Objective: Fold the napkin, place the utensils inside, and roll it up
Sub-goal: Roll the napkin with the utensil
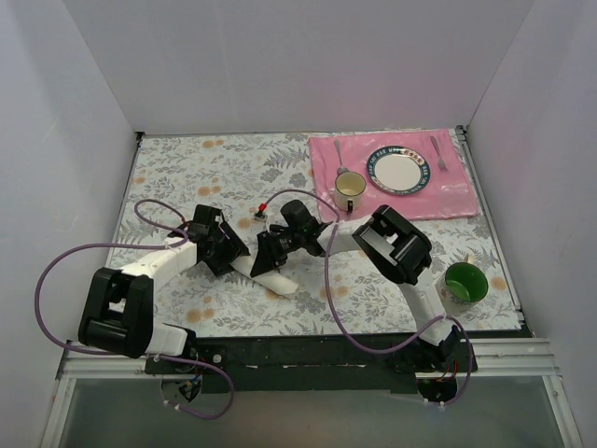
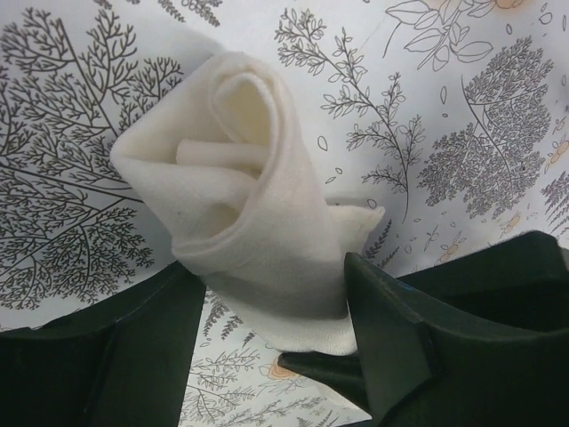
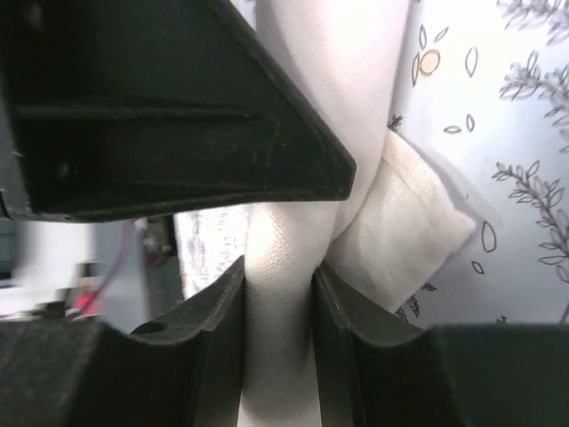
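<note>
The off-white napkin (image 1: 272, 277) lies rolled into a loose tube on the floral tablecloth at centre. In the left wrist view the roll's open end (image 2: 240, 196) faces the camera. My left gripper (image 2: 276, 294) straddles the roll, with both fingers against its sides. My right gripper (image 3: 277, 302) is pinched on a fold of the napkin (image 3: 277, 356), close beside the left gripper (image 1: 233, 252). In the top view the right gripper (image 1: 268, 254) sits over the roll's middle. The knife is hidden; no part of it shows in any view.
A pink placemat (image 1: 457, 201) at back right holds a plate (image 1: 401, 173), a fork (image 1: 437, 154), a spoon (image 1: 340, 154) and a cream mug (image 1: 349, 191). A green cup (image 1: 464, 283) stands at right, near the right arm. White walls enclose the table.
</note>
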### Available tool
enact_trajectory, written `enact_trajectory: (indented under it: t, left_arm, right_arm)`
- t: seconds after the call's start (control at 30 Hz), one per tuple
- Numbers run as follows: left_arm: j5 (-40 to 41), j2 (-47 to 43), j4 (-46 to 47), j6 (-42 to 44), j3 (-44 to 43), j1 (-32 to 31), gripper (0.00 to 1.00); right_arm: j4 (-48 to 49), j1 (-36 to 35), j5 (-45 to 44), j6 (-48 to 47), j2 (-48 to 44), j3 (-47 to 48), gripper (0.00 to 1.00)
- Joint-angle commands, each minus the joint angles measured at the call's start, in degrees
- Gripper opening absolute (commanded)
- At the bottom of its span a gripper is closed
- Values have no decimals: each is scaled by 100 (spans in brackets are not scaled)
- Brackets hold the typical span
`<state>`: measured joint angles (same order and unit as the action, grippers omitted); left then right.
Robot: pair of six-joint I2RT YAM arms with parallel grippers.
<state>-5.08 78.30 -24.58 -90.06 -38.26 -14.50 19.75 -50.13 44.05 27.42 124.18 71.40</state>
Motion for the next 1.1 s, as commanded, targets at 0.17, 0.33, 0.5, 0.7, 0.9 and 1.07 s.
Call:
enact_trajectory:
  t: [0.17,0.33,0.5,0.7,0.9,1.07]
  left_arm:
    - [104,124,155,173,46,-44,56]
    - [113,133,155,208,64,-53,33]
    - [121,89,146,226,91,-53,27]
    - [130,-25,41,217,126,-44,27]
    - [51,-17,-21,156,82,-53,27]
    - [-19,54,-65,129,47,-53,27]
  right_arm:
    - [3508,240,1501,3409,959,-767,39]
    - [2304,249,1326,2492,723,-645,43]
    - [-441,249,431,417,230,-66,54]
    - [-2869,-40,-1686,-1412,-482,577,66]
    - [-2522,-901,-4359,-1678,-1448,59,74]
    - [-2432,-1402,-5335,-1792,-1555,155,76]
